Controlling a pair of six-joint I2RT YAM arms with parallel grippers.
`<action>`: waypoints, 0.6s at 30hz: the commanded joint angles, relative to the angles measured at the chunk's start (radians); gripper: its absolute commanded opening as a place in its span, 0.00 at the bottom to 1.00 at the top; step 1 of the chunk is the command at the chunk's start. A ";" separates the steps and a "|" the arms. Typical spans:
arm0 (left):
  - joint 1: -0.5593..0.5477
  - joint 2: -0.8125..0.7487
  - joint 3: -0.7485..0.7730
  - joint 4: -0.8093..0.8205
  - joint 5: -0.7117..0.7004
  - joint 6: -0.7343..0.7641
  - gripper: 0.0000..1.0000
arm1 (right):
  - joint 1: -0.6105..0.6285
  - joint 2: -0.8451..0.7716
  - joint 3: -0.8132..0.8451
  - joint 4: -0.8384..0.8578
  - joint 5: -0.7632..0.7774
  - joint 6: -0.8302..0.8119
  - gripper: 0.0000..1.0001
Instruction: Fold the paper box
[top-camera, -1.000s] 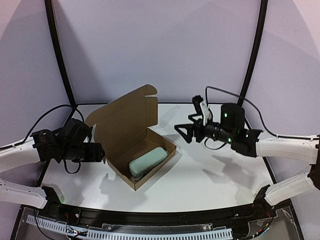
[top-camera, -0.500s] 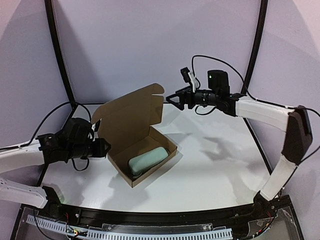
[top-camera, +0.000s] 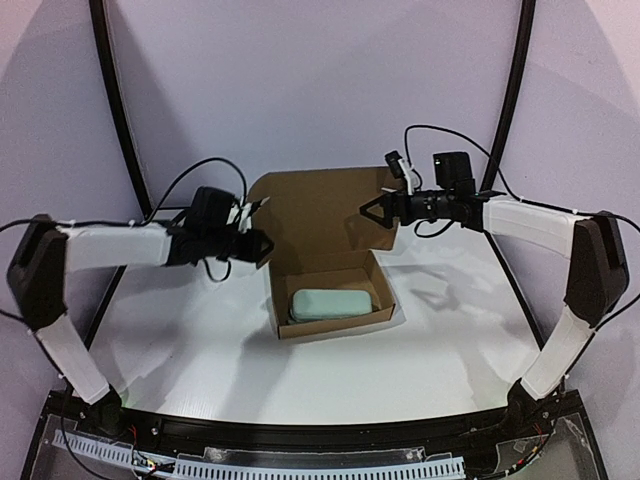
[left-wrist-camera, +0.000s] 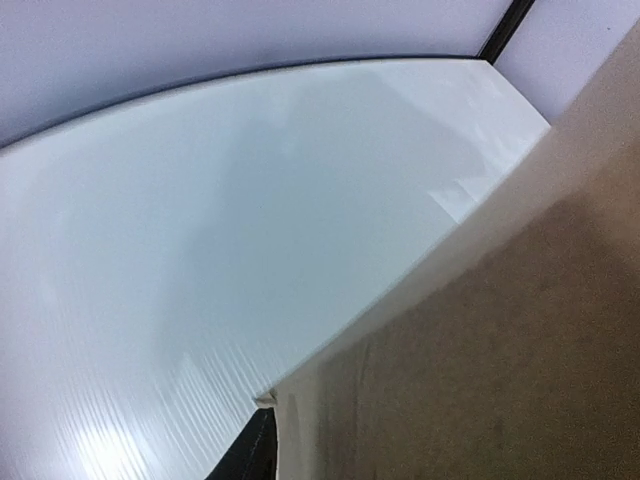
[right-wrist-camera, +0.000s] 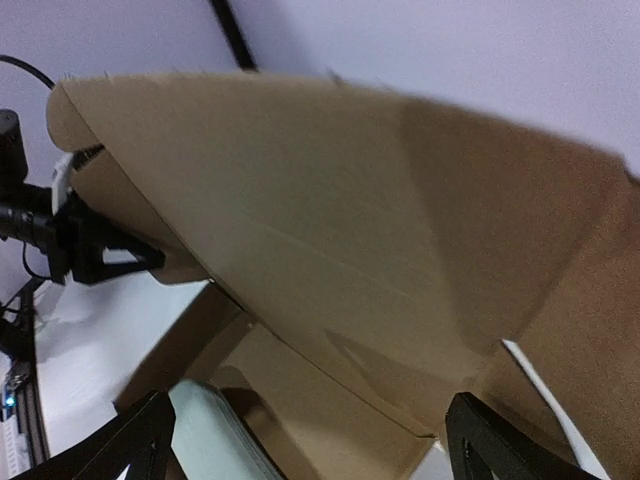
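My right pincer (top-camera: 372, 211) stood spread; whether my left pincer (top-camera: 262, 243) pinched the paper box (top-camera: 315, 215), I couldn't tell. Uneven pushing risked skewing it.

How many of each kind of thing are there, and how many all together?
paper box: 1
pale green object inside the box: 1
Robot grippers: 2, the left gripper and the right gripper
Total: 4

left hand (top-camera: 260, 245) raised, pointing right | right hand (top-camera: 374, 213) raised, spread wide, pointing left
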 joint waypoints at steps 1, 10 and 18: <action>0.042 0.072 0.181 -0.094 0.007 0.145 0.53 | -0.088 -0.023 -0.001 -0.081 0.008 -0.093 0.96; 0.076 -0.028 0.128 -0.208 -0.041 0.220 0.99 | -0.215 -0.006 0.084 -0.181 -0.100 -0.273 0.97; 0.077 -0.054 0.178 -0.172 0.033 0.144 0.85 | -0.265 0.110 0.285 -0.359 -0.239 -0.385 0.90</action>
